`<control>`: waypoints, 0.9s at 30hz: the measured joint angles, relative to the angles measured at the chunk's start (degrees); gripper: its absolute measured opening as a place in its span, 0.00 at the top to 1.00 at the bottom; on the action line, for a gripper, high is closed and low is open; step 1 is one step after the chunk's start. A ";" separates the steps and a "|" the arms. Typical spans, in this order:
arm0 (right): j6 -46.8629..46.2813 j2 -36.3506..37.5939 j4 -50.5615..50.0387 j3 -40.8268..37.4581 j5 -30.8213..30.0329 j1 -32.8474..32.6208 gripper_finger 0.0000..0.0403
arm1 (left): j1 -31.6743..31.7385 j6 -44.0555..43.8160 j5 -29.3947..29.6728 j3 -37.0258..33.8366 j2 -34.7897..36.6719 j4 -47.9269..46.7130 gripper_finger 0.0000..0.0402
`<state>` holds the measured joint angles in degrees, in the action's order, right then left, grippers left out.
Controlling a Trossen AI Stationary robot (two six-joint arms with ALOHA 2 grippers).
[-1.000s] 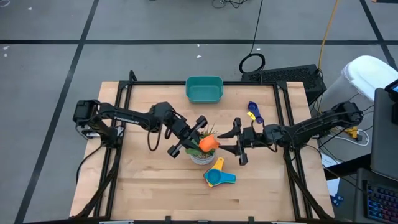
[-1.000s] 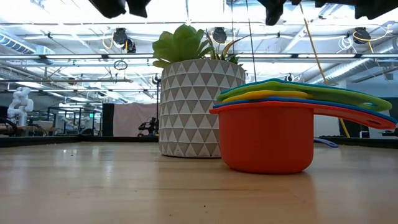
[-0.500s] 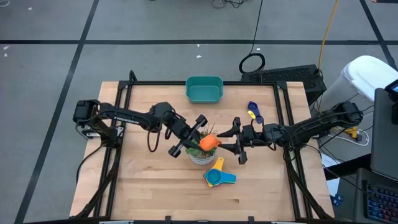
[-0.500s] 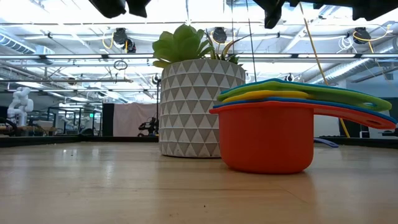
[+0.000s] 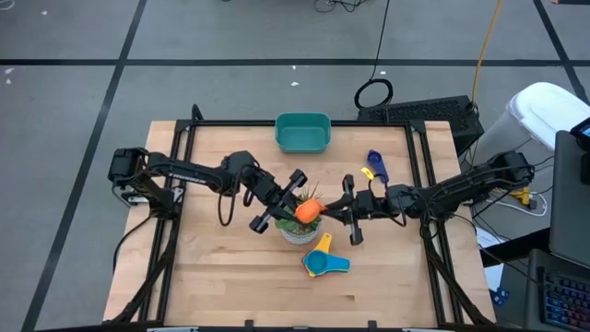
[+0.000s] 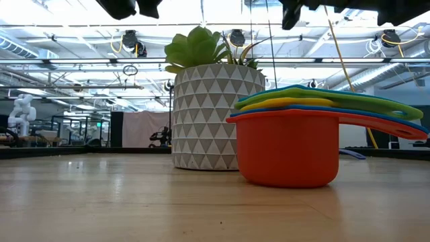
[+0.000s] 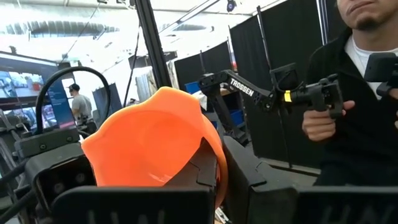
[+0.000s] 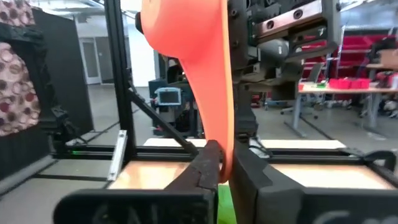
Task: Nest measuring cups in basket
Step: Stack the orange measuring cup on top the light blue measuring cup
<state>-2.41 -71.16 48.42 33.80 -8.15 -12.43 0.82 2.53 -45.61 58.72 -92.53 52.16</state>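
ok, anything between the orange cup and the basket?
Nothing visible. The orange cup, gripped by both the left tool and right tool, hangs over the plant; bare table leads to the basket.

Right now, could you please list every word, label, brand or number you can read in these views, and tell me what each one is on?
"TROSSEN": white lettering on the dark robot arm in the room behind, seen in the left wrist view.
White lettering on the left arm's forearm link in the high view: too small to read.
Screen in the background of the right wrist view: too blurred to read.
Measuring cups, plant pot, basket: no text visible.
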 joint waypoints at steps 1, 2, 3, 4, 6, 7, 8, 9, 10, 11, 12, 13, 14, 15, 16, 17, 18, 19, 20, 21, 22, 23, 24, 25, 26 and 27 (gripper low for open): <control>0.84 0.00 0.22 -0.02 -0.35 0.00 0.99 | 0.00 0.00 -0.08 0.00 0.00 0.06 0.98; 1.51 -0.02 0.61 -0.02 -0.65 0.00 0.99 | 0.02 -0.04 -0.13 0.00 0.00 0.15 0.98; 1.92 -0.02 0.84 -0.02 -0.71 0.00 0.99 | 0.00 -0.06 -0.10 0.00 0.02 0.22 0.98; 2.45 -0.02 0.88 -0.02 -0.75 0.00 0.99 | 0.00 -0.24 0.04 0.00 0.02 0.22 0.97; 3.13 -0.02 0.91 -0.02 -0.93 0.00 0.99 | 0.00 -1.19 0.23 0.00 0.02 0.20 0.95; 3.32 -0.02 1.02 -0.02 -1.13 0.00 0.99 | 0.04 -1.64 0.24 0.00 0.02 0.20 0.92; 3.58 -0.02 1.10 -0.02 -1.41 0.00 1.00 | 0.09 -2.14 0.26 0.00 0.02 0.19 0.90; 3.81 -0.02 1.10 -0.02 -1.84 -0.03 1.00 | 0.16 -2.80 0.32 0.00 0.02 0.17 0.87; 3.88 -0.02 1.09 -0.02 -2.28 -0.07 1.00 | 0.24 -3.55 0.49 0.00 0.02 0.13 0.85; 4.01 -0.02 1.08 -0.02 -2.44 -0.13 1.00 | 0.36 -4.33 0.73 0.00 0.02 0.15 0.82; 4.13 -0.02 1.08 -0.02 -2.56 -0.18 1.00 | 0.50 -4.99 0.87 0.00 0.04 0.15 0.80; 4.28 -0.02 1.08 -0.02 -2.67 -0.28 1.00 | 0.61 -5.58 0.94 0.00 0.07 0.13 0.78; 4.43 -0.02 1.07 -0.02 -2.97 -0.37 1.00 | 0.69 -6.13 1.04 0.00 0.07 0.01 0.75; 4.62 -0.02 1.09 -0.02 -3.40 -0.39 1.00 | 0.81 -6.43 1.10 0.00 0.07 -0.11 0.73; 4.81 -0.02 1.07 -0.02 -3.85 -0.48 1.00 | 0.93 -6.73 1.10 0.00 0.07 -0.29 0.71; 5.10 0.02 1.05 -0.02 -4.16 -0.66 1.00 | 1.07 -6.90 1.12 0.00 0.07 -0.54 0.69; 5.45 0.31 0.67 -0.02 -4.29 -0.77 1.00 | 1.20 -7.03 1.12 0.00 0.07 -0.81 0.67; 5.72 0.59 0.30 -0.02 -4.31 -0.79 1.00 | 1.36 -7.04 1.12 0.00 0.23 -1.17 0.66; 5.88 0.71 0.30 -0.02 -4.40 -0.78 1.00 | 1.53 -7.03 1.15 0.00 0.57 -1.83 0.64; 6.16 1.08 0.20 -0.02 -4.42 -0.79 1.00 | 1.77 -7.02 1.27 0.00 0.94 -2.56 0.63; 6.41 1.63 -0.43 -0.02 -4.48 -0.87 1.00 | 2.09 -6.99 1.34 0.00 1.40 -2.91 0.61; 6.80 2.22 -1.11 -0.02 -4.68 -0.98 1.00 | 2.48 -6.97 1.43 0.00 1.89 -3.72 0.60; 7.67 2.77 -1.35 -0.02 -4.92 -1.25 1.00 | 2.92 -6.82 1.54 0.00 2.37 -4.68 0.59; 8.89 3.30 -1.89 -0.02 -5.45 -1.72 1.00 | 3.43 -6.34 1.62 0.00 2.96 -6.21 0.58; 10.53 3.93 -3.12 -0.02 -6.16 -2.36 1.00 | 3.99 -5.75 1.60 0.00 3.64 -7.83 0.58; 12.36 4.57 -4.36 -0.02 -7.02 -3.21 1.00 | 4.55 -5.06 1.60 0.00 4.45 -9.39 0.58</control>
<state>9.95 -66.58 44.06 33.78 -15.17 -15.63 5.37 -2.53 -44.01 58.72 -88.08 42.77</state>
